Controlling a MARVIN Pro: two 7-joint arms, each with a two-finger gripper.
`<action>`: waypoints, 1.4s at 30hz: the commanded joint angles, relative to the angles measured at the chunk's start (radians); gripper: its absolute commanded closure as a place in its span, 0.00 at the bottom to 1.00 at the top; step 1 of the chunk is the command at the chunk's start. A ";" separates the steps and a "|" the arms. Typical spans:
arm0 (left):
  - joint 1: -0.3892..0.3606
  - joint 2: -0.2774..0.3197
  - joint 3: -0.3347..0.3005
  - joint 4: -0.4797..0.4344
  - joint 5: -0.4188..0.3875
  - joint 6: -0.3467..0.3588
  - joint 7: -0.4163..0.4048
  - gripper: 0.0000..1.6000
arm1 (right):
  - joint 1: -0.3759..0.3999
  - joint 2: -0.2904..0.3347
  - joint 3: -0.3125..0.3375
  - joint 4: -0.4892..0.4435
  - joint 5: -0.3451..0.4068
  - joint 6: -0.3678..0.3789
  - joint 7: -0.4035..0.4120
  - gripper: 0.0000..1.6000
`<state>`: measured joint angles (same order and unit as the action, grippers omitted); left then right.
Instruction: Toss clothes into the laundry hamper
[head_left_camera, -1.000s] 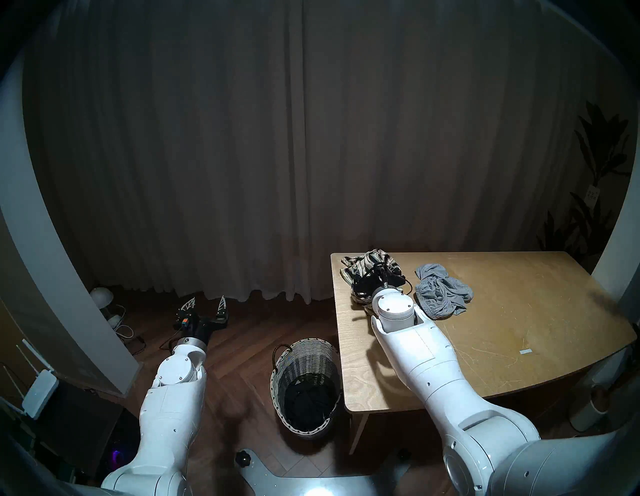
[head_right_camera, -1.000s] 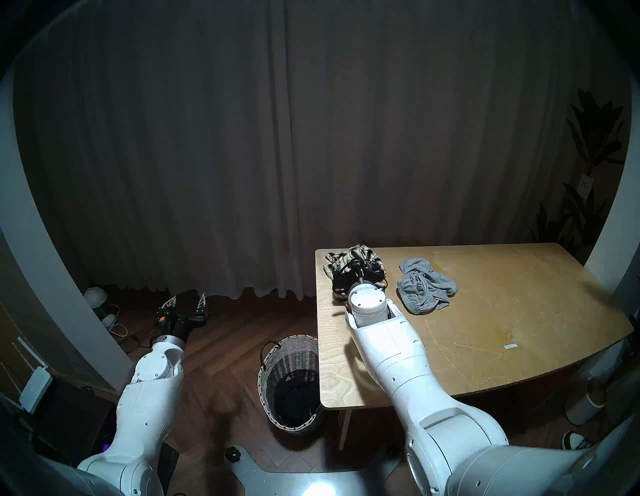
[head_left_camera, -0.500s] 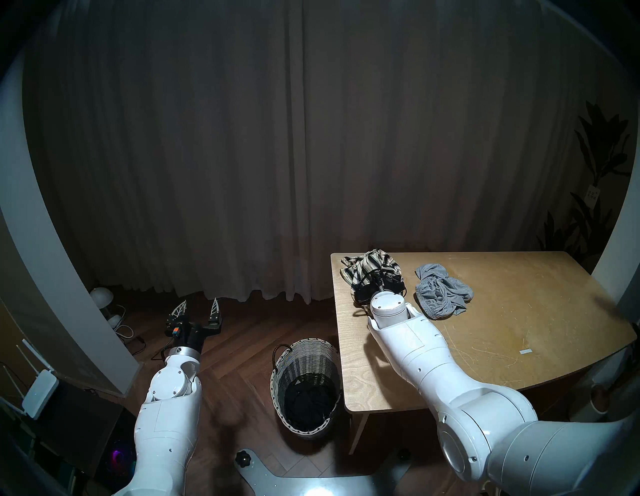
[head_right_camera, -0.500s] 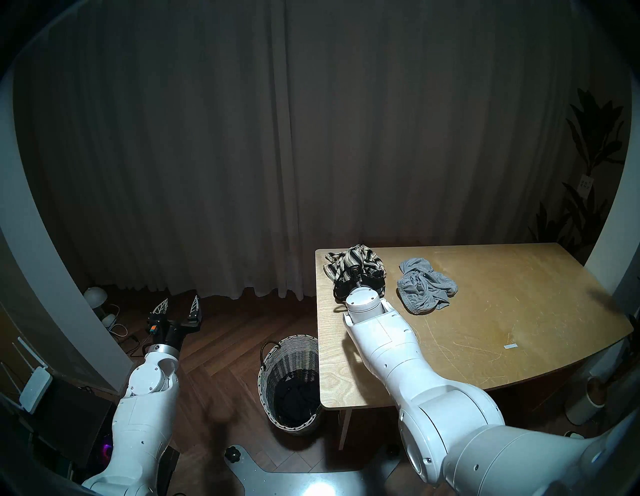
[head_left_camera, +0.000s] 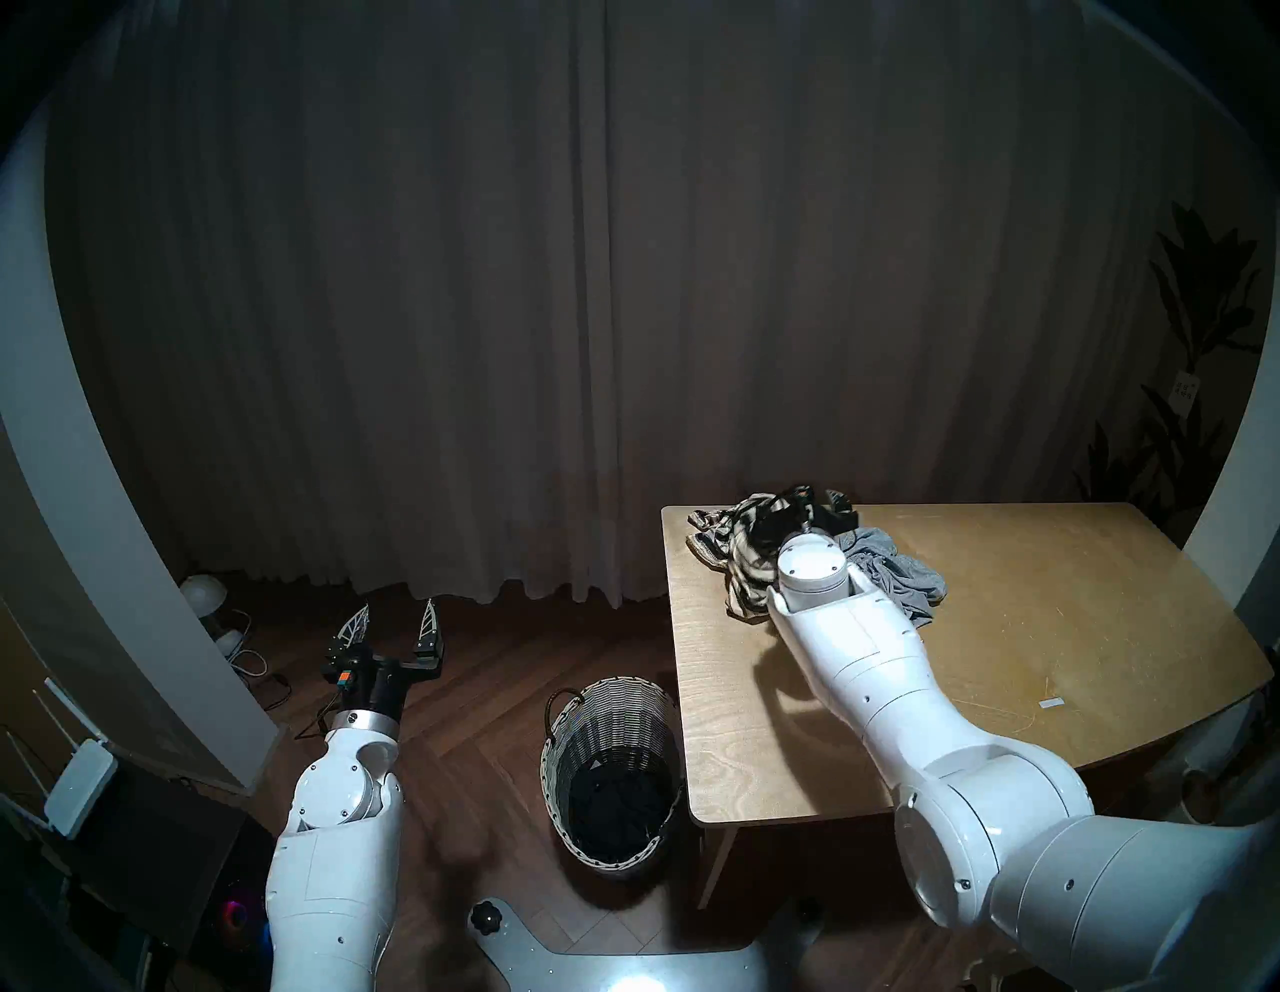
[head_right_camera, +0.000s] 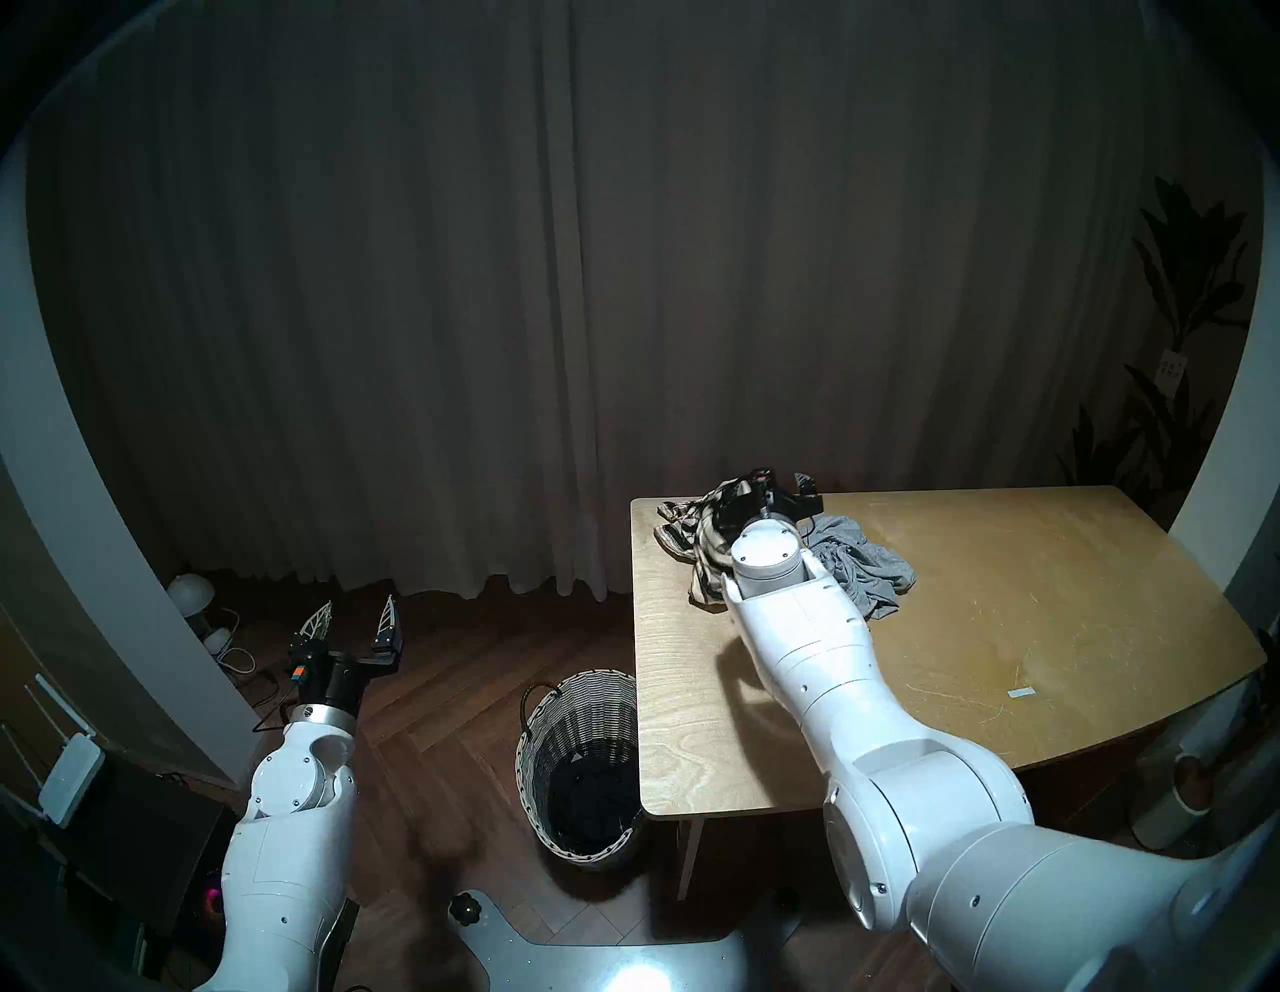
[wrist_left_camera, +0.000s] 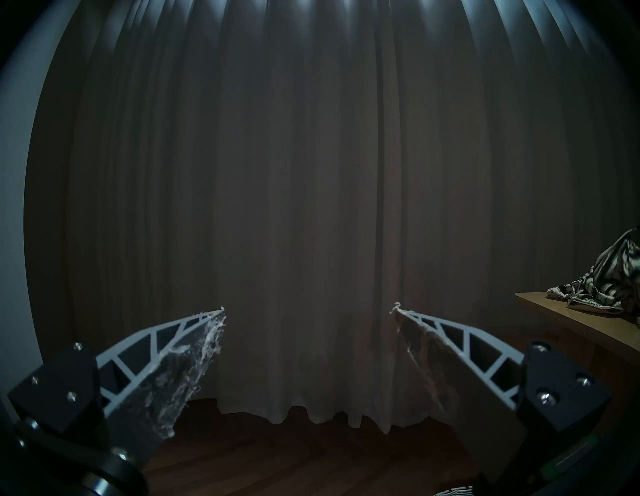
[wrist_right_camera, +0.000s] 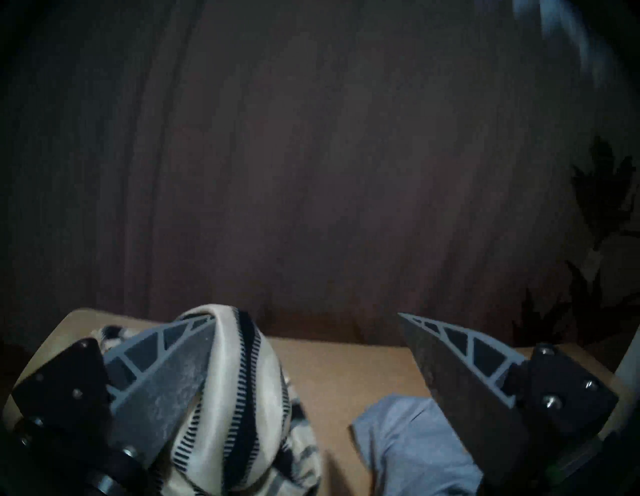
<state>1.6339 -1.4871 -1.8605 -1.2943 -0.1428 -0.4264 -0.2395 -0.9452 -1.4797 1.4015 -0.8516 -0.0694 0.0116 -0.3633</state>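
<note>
Looking down from our head camera, we see a tan wooden table (head_left_camera: 1004, 658) standing before a long dark pleated curtain (head_left_camera: 554, 277). On the floor just beside the table's near corner stands the tall round hamper of grey-and-white wicker (head_left_camera: 613, 734), with a plain black garment (head_left_camera: 613, 810) lying at its bottom.

Our right gripper (wrist_right_camera: 308, 317) reaches level over the table's far corner by the curtain, its jaws spread wide. The cream garment with dark stripes (wrist_right_camera: 235, 388) bulges up against the inner face of one of its fingers (wrist_right_camera: 166, 388) and drapes down onto the table; the other finger stands apart from it, so nothing is pinched. We cannot tell whether the cloth is hooked on that finger. The crumpled light grey knit garment (head_left_camera: 900, 582) lies on the table just beside the striped one, partly hidden behind our right forearm, and in the wrist view it shows below the open jaws.

Our left gripper (wrist_left_camera: 308, 310) hovers over the dark wooden floor (head_left_camera: 485, 665), well apart from the table on the hamper's far side, jaws wide and empty, facing the curtain.
</note>
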 joint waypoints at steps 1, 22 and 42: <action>0.006 -0.005 0.012 -0.063 -0.001 -0.002 -0.011 0.00 | -0.034 0.080 0.059 -0.116 -0.006 -0.043 -0.067 0.00; 0.130 -0.013 0.036 -0.257 -0.006 0.098 -0.039 0.00 | -0.361 0.112 0.128 -0.239 0.032 0.008 -0.083 0.00; 0.207 -0.041 0.073 -0.470 0.049 0.333 0.013 0.00 | -0.332 0.123 0.141 -0.030 0.137 -0.098 0.110 1.00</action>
<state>1.8250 -1.5143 -1.7992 -1.6765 -0.1104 -0.1319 -0.2453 -1.2935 -1.3363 1.5443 -0.9782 0.0384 -0.0724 -0.2924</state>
